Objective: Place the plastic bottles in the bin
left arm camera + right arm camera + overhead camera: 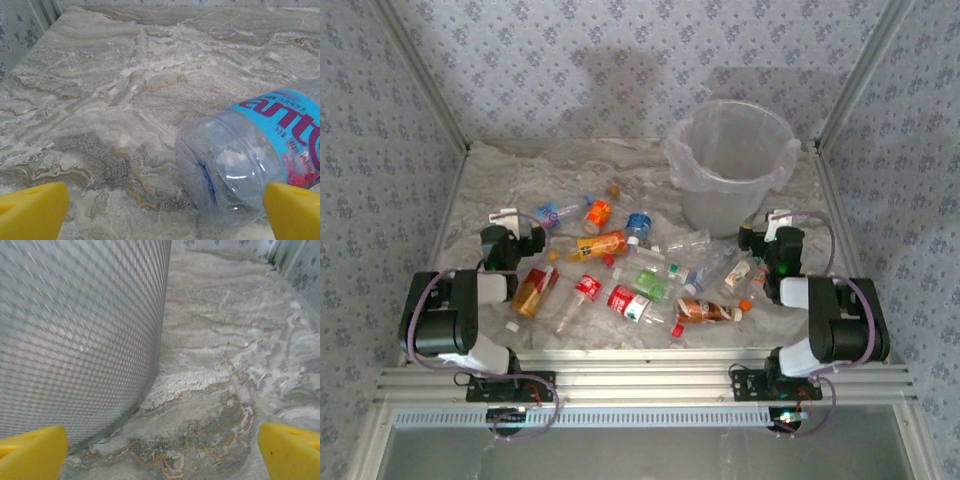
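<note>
Several plastic bottles lie on their sides across the middle of the table, among them an orange one, a red-labelled one, an amber one and a dark cola one. The bin stands upright at the back right, lined with a clear bag. My left gripper is open at the pile's left edge. In the left wrist view a clear bottle with a blue label lies base-first just inside the right fingertip, ungripped. My right gripper is open beside the bin wall, over bare table.
The marble-patterned table is boxed in by wallpapered walls and slanting metal posts. An aluminium rail runs along the near edge between the arm bases. Bare surface lies behind the bottles at the back left.
</note>
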### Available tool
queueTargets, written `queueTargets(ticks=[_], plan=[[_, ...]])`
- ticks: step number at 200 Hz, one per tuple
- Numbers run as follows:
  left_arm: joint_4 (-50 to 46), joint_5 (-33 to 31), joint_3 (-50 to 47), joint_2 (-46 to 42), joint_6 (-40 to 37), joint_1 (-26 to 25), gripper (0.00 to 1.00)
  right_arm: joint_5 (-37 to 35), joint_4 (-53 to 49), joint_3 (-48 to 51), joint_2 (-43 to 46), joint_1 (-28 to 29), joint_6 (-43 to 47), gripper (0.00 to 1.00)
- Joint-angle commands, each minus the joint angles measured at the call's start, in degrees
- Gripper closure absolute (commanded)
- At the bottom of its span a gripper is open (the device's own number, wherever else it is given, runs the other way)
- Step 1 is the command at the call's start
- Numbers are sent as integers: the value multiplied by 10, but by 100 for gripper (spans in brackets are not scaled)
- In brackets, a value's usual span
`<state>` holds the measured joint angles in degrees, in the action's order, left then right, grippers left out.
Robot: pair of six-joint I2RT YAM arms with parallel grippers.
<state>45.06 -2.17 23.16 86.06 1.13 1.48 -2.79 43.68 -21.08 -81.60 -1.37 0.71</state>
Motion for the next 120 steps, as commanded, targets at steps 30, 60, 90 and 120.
queueTargets(ticks=[30, 60, 90, 120], plan=[[-142, -50, 32, -107, 9, -34, 0, -73, -155, -7, 140, 22, -36, 0], [-267, -85, 79, -188, 32, -96, 1, -111, -317, -34, 225, 37, -109, 0], [-379, -102, 147, -233, 52, -194, 0, -146, -473, -64, 318, 43, -184, 0], [-456, -55, 217, -242, 82, -276, 1, -160, -636, -120, 360, 46, -263, 0]])
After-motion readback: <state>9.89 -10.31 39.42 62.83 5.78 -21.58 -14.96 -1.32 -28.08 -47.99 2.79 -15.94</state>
